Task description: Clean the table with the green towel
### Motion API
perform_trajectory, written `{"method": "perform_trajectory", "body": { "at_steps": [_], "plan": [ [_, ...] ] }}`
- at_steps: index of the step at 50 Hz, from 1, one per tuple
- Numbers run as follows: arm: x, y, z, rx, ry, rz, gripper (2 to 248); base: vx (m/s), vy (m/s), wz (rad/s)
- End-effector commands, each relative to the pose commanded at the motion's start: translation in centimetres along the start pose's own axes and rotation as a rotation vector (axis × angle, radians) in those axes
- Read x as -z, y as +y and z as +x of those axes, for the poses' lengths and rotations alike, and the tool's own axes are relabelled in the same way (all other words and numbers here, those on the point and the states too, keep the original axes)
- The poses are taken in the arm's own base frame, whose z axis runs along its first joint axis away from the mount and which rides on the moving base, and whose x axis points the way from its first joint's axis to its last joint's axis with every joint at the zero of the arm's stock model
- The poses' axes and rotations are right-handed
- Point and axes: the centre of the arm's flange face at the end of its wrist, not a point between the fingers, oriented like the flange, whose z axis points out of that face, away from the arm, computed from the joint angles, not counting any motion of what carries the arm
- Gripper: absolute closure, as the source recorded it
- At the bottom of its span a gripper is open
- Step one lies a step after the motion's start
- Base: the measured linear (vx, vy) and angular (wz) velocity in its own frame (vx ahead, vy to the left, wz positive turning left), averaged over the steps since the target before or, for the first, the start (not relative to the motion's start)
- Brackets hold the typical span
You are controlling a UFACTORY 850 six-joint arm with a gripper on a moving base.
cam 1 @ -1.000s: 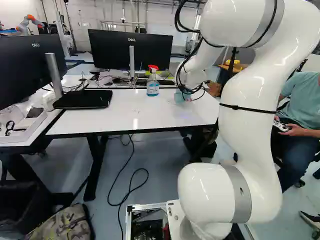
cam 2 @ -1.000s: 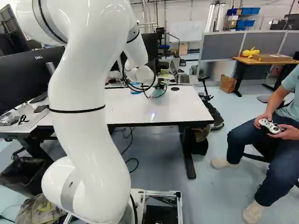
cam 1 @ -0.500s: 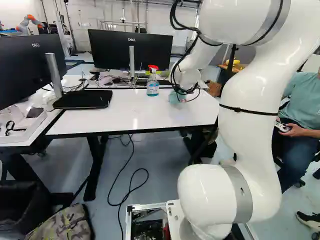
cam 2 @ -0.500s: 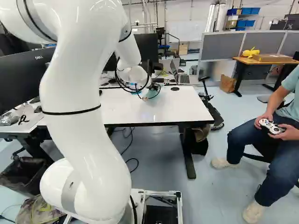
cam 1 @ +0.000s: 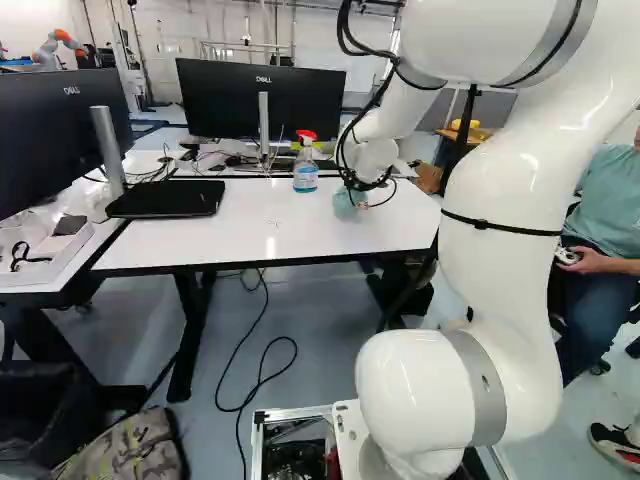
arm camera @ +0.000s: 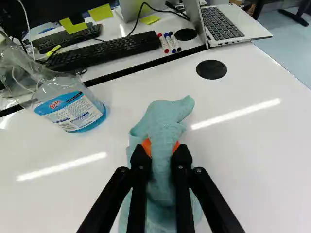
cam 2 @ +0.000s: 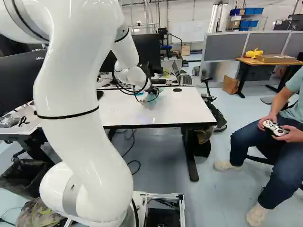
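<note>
At the far end of my arm, the gripper (cam 2: 147,93) is low over the white table (cam 2: 189,111) in the right base view. Seen from the wrist, my gripper (arm camera: 161,148) is shut on the green towel (arm camera: 163,121), both orange pads pressing it from two sides. The towel bunches up between the fingers and spreads beneath and ahead of them; whether all of it touches the table I cannot tell. In the left base view the towel (cam 1: 345,204) shows as a pale teal patch below the wrist.
A spray bottle (arm camera: 73,104) with blue liquid stands beside the gripper, a red-topped one in the left base view. Beyond the table's far edge are a keyboard (arm camera: 104,51), markers (arm camera: 169,42) and a laptop (arm camera: 223,24). A monitor (cam 1: 262,100) stands behind. Another robot (cam 1: 58,45) is far off.
My arm has swung over the table, carrying the towel toward the left of the left base view and a little nearer the base. The spray bottle and the base have stayed put.
</note>
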Motion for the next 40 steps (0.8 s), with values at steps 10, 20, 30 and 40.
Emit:
{"method": "perform_trajectory", "body": {
  "at_steps": [10, 20, 30, 40],
  "plan": [
    [0.00, 0.00, -0.01, 0.000, -0.001, 0.000, 193, 0.000, 0.000, 0.000],
    [0.00, -0.03, -0.01, 0.013, -0.001, 0.003, 193, 0.000, 0.000, 0.000],
    [0.00, -0.10, -0.08, 0.045, -0.008, 0.011, 193, 0.000, 0.000, 0.000],
    [0.01, -0.13, -0.35, 0.073, -0.038, 0.016, 193, 0.000, 0.000, 0.000]
  ]
}}
